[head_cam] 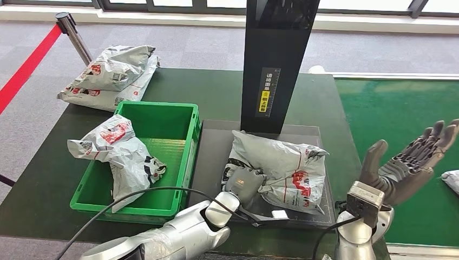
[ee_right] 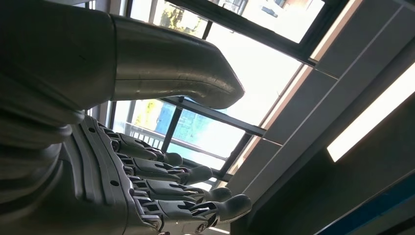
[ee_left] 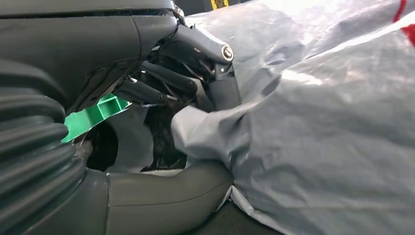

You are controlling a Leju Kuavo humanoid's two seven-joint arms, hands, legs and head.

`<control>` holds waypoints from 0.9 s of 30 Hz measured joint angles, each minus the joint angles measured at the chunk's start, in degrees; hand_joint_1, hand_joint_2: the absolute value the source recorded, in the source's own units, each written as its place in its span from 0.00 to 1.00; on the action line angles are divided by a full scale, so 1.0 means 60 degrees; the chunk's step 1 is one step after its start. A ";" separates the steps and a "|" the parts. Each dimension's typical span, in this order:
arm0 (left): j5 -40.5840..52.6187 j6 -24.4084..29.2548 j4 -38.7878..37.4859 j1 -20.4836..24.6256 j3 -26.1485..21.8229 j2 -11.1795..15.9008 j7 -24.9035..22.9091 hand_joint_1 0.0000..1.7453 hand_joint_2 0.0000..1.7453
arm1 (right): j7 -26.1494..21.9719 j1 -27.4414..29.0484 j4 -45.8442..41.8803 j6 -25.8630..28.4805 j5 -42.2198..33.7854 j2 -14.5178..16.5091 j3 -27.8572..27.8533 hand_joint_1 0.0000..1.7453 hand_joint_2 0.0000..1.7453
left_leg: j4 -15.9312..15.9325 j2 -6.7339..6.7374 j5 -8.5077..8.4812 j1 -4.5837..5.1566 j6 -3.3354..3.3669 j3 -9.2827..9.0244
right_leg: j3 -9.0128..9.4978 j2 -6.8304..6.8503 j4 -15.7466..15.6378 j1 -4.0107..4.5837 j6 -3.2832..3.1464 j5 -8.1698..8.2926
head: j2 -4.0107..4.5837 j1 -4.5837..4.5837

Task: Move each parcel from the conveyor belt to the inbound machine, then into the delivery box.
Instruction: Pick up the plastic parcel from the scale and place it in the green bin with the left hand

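Head view: my left hand (head_cam: 246,183) is closed on the near-left edge of a grey parcel (head_cam: 284,170) lying on the machine's plate (head_cam: 214,162), in front of its black column (head_cam: 276,59). The left wrist view confirms it: my thumb (ee_left: 166,193) and fingers (ee_left: 169,83) pinch a fold of the film. My right hand (head_cam: 408,162) is raised over the green belt (head_cam: 400,135), fingers spread, holding nothing. One parcel (head_cam: 122,149) hangs over the left wall of the green box (head_cam: 157,162), partly inside, so I judge that one delivered, though poorly seated. Another parcel (head_cam: 452,181) shows at the belt's right edge, not yet fetched. Two more (head_cam: 111,76) lie on the table behind the box; I cannot tell their status. Outstanding, in my judgement: this parcel into the box, then the belt parcel through both stations.
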State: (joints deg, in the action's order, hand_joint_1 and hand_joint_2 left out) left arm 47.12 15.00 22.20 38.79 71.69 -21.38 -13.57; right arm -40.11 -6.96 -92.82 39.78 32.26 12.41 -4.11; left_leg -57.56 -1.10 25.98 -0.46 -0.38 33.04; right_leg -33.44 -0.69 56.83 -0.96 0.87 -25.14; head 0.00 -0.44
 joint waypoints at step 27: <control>0.6023 0.4185 0.2881 -0.1476 -0.3786 0.0166 0.1686 1.00 1.00 | 0.0006 0.0506 -0.0311 0.0000 0.0115 0.0069 -0.0117 0.00 1.00 | 0.0000 0.0006 0.0001 0.0002 -0.0010 0.0051 | -0.0060 -0.0028 0.0016 -0.0006 -0.0006 0.0000 | 0.0000 0.0010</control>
State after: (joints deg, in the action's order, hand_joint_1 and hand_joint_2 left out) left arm 83.25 40.12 39.48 29.93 48.97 -20.39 -3.46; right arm -40.07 -3.92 -94.68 39.78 32.95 12.83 -4.81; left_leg -57.56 -1.06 25.98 -0.44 -0.44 33.34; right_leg -33.79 -0.86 56.93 -0.99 0.83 -25.14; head 0.00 -0.38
